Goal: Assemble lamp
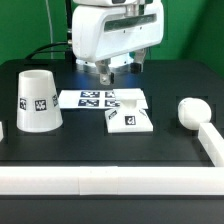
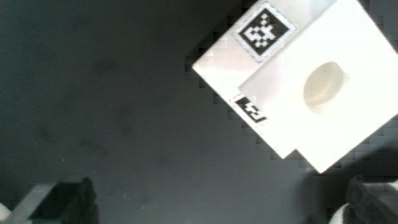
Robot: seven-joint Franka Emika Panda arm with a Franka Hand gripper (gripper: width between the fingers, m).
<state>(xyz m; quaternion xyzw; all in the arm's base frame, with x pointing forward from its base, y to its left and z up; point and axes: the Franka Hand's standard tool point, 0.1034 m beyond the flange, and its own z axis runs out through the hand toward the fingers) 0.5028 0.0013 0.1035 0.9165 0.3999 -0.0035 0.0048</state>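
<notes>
The flat square lamp base (image 1: 131,119) lies on the black table near the middle, with a round socket hole on top; it also shows in the wrist view (image 2: 329,90). The tapered shade (image 1: 37,100) stands at the exterior view's left. The round-headed bulb (image 1: 190,110) lies at the exterior view's right. My gripper (image 1: 106,73) hangs above the table behind the base, over bare table. In the wrist view the gripper (image 2: 214,203) is open and empty, its dark fingers (image 2: 54,200) wide apart over bare table, with the base off to one side.
A white rail (image 1: 100,178) runs along the table's front edge and another (image 1: 212,140) along the exterior view's right side. Cables and a green wall lie behind the arm.
</notes>
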